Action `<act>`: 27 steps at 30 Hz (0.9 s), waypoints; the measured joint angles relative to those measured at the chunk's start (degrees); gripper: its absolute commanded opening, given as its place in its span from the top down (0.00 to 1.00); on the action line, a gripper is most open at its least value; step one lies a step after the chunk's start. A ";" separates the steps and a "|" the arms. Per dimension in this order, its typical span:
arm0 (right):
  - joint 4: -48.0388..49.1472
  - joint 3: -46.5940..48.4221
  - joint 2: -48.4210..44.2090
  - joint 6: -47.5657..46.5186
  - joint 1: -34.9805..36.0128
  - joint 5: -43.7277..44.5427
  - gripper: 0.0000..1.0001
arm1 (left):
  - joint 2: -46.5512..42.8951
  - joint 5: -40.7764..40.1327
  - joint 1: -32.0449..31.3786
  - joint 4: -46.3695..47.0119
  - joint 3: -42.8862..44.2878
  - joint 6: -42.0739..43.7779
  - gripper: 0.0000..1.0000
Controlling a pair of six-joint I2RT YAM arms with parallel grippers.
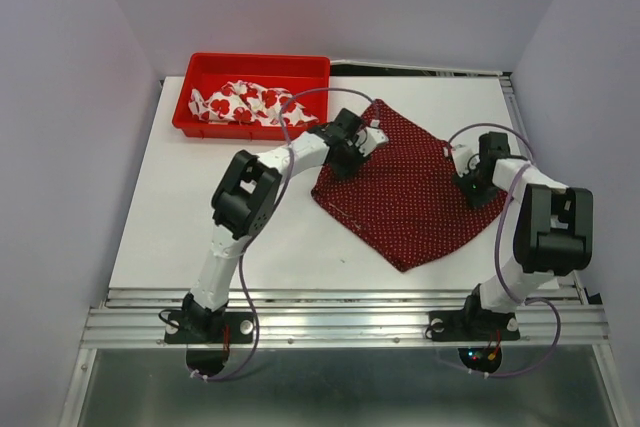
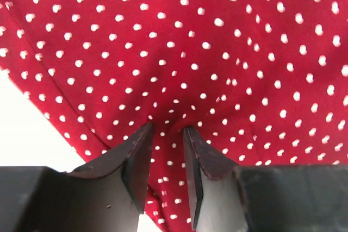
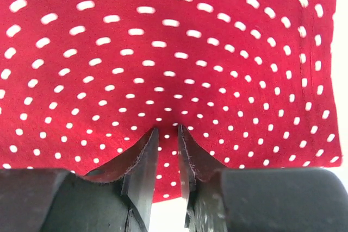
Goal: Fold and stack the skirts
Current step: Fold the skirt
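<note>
The dotted skirt (image 1: 410, 192) is lying flat as a diamond on the right half of the desk (image 1: 180, 227), its corners nearing the far and right edges and white desk showing to its left and near side. The floral skirt (image 1: 240, 104) is sitting crumpled in the tray (image 1: 255, 64) at the far left corner. The left fingers (image 2: 138, 156) are standing narrow at the dotted skirt's left edge, gathering a pucker of cloth between their tips, and the right fingers (image 3: 142, 161), narrower, are standing over cloth near its right corner.
</note>
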 measured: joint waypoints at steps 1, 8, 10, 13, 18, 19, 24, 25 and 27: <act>0.68 -1.97 -1.70 -0.70 -0.24 0.44 0.72 | 1.68 -0.11 0.02 -0.55 2.82 0.17 0.61; -7.45 -4.39 -5.55 -2.89 -0.98 -6.99 0.60 | 18.29 -1.07 0.87 -4.76 31.12 1.09 0.39; -13.27 -3.50 -5.55 -2.93 -1.20 -11.69 0.59 | 16.92 1.29 2.03 -5.25 30.23 1.64 0.32; -21.44 0.85 -6.19 -2.82 -1.11 -17.49 0.59 | 6.97 4.85 3.52 -3.76 17.46 4.11 0.30; -22.34 6.47 -11.19 -3.19 -1.03 -18.43 0.63 | -21.35 6.91 1.36 -3.13 -5.73 9.46 0.40; -22.32 6.49 -11.91 -3.32 -1.03 -18.21 0.63 | -26.40 7.06 -1.18 -2.23 -8.90 9.79 0.43; -21.97 4.55 -12.20 -3.98 -1.03 -15.21 0.64 | -36.48 8.85 -15.96 2.47 -16.20 7.85 0.52; -21.84 3.85 -12.04 -3.98 -1.03 -14.43 0.64 | -36.24 8.66 -17.57 3.06 -16.72 7.21 0.53; -21.51 2.16 -11.34 -4.00 -1.09 -12.79 0.64 | -31.98 8.09 -20.98 4.61 -18.12 5.73 0.53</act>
